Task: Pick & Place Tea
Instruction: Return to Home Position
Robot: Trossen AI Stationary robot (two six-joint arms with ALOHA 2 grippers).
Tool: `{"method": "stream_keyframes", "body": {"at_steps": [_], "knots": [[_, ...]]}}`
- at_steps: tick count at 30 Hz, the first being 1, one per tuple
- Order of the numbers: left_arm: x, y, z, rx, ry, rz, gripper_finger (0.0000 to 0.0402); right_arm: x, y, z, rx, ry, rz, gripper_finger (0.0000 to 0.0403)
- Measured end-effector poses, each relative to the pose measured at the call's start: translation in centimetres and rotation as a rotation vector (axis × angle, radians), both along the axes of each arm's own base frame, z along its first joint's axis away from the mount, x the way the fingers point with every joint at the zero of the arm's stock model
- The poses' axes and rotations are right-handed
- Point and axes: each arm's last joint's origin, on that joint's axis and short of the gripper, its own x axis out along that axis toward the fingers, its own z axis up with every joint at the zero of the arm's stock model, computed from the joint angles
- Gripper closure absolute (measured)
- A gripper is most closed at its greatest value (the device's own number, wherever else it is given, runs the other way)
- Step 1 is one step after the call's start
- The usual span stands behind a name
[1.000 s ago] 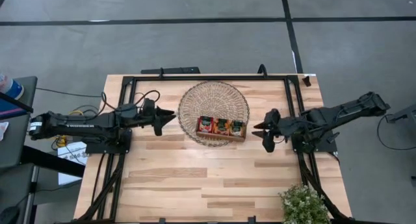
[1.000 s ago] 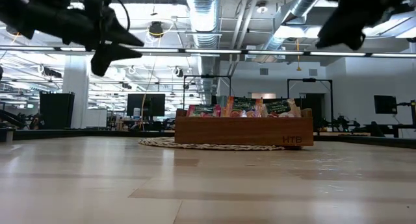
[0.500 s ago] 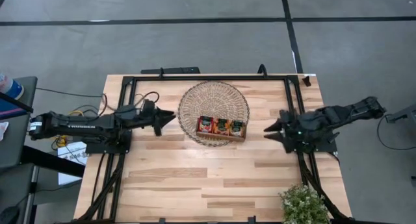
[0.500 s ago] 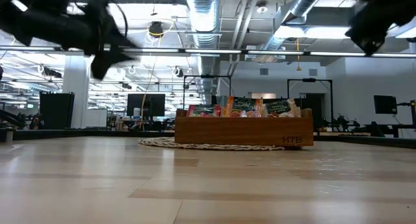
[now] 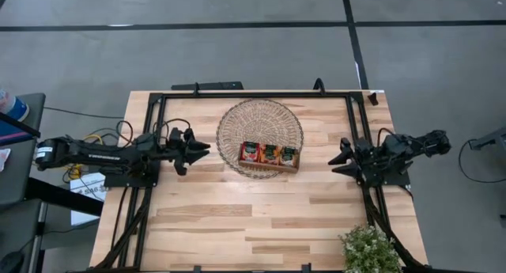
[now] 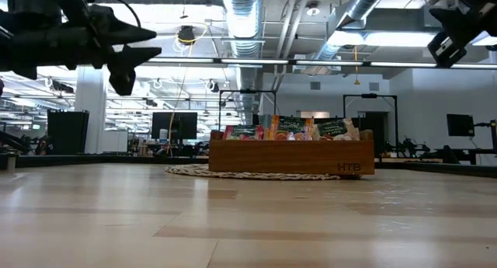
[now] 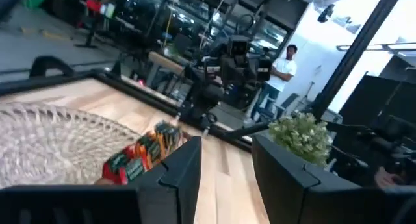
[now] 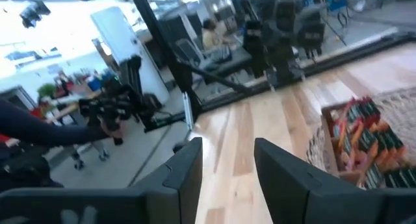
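I am holding my left gripper [image 5: 199, 153] above the light wooden table [image 5: 237, 218], left of the round woven straw mat [image 5: 260, 115]. Its fingers [image 7: 175, 178] are spread, with nothing between them. My right gripper [image 5: 337, 156] is hanging over the table's right side, well apart from the mat, its fingers [image 8: 185, 178] likewise parted and empty. I judge both arms are sitting clear of the work because the sorting looks finished and they are heading for rest.

The small flat square tea sachets [image 5: 269, 153] are standing on edge in the brown wooden divided tray [image 6: 291, 157], which is resting on the near part of the mat. Red-orange ones are filling the left compartment, and greener packs are showing toward the right. Upright packing lets them stand close together, tops showing over the wall. I am seeing no sachet loose on the table.

The tray's near wall is carrying the letters "HTB" at its right end. The printing on the sachets is too small for me to read. A small leafy green plant [image 5: 369, 248] is standing at the near right corner.
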Motion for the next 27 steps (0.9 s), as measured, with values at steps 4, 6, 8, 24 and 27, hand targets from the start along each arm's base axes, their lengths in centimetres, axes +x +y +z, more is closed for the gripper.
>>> {"method": "stream_keyframes", "body": {"at_steps": [4, 6, 8, 24, 27], "knots": [[-0.2, 0.2, 0.4, -0.006, -0.036, -0.079, 0.0273, 0.1, 0.1, -0.2, -0.014, -0.020, 0.012, 0.0272], [-0.5, 0.3, 0.8, 0.022, -0.065, -0.118, 0.0273, 0.2, 0.1, -0.1, -0.012, -0.029, 0.020, 0.0272], [-0.9, 0.5, 1.2, 0.042, -0.097, -0.127, 0.0273, 0.1, 0.1, 0.0, -0.017, -0.042, 0.029, 0.0272], [-4.1, 0.9, 2.4, 0.083, -0.047, -0.054, 0.0273, 0.0, -0.2, 0.7, -0.015, -0.087, -0.061, 0.0272], [-4.3, 0.8, 2.4, 0.099, 0.022, 0.026, 0.0273, 0.0, -0.4, 0.5, -0.022, -0.057, -0.137, 0.0272]]}}
